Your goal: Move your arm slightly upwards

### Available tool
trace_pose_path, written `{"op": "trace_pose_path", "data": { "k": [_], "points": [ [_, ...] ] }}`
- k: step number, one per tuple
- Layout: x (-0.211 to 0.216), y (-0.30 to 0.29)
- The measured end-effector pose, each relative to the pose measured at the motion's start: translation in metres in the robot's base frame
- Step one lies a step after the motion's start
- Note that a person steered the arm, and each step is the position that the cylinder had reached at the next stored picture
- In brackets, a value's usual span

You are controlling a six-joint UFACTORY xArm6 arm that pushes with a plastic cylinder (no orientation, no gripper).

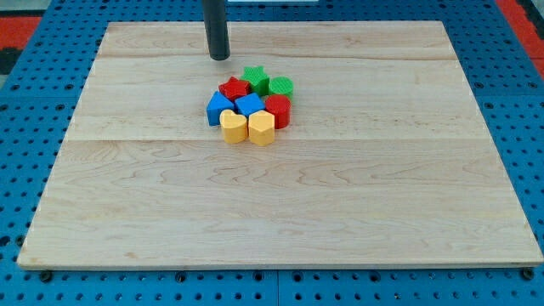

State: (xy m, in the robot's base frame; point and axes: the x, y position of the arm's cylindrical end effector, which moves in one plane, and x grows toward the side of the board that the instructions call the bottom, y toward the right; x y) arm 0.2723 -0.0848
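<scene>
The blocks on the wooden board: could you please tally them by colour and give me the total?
Red blocks: 2
Green blocks: 2
Blue blocks: 2
Yellow blocks: 2
Total: 8

The rod [217, 25] above my tip [219, 58] gets chopped off by the view's top edge, and the red blocks' shapes are partly hidden by neighbours.

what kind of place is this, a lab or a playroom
Probably a robotics lab bench: a wooden board on a blue pegboard table, my tip just above a huddle of coloured blocks.
</scene>
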Motion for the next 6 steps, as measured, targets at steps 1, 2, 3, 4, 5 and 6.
{"op": "trace_pose_path", "data": {
  "k": [1,2,3,4,5,6],
  "points": [
    [0.0,0.0],
    [0.001,0.0],
    [0.001,-0.009],
    [0.002,-0.011],
    [-0.018,-0.014],
    [-0.012,-0.016]
  ]
}}
